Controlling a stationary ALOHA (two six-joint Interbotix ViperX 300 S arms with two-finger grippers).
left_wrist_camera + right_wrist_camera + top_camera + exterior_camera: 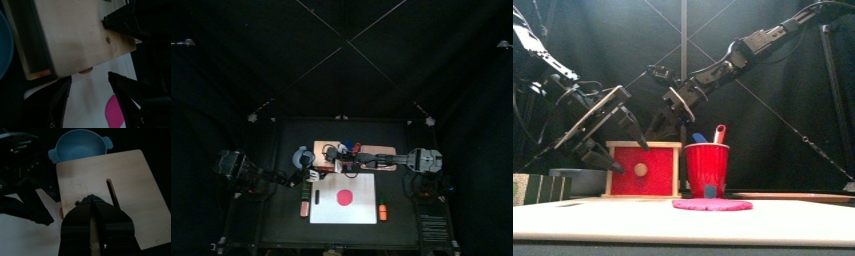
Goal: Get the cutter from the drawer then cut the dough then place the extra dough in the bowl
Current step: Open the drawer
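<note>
No round metal cutter in sight; likely inside pale wooden box (100, 173), mid-frame, red drawer front (643, 170) shut. Pinched-closed, empty right gripper (91, 199) planted on box top, probably to steady it for the pull. Left gripper (90, 80) splayed wide, angled down, lined up on drawer knob (85, 71), not yet gripping.

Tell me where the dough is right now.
Top view: the red dough lies flat in the middle of the white cutting board, in front of the wooden box. In the front view it sits just before the red cup.
</note>
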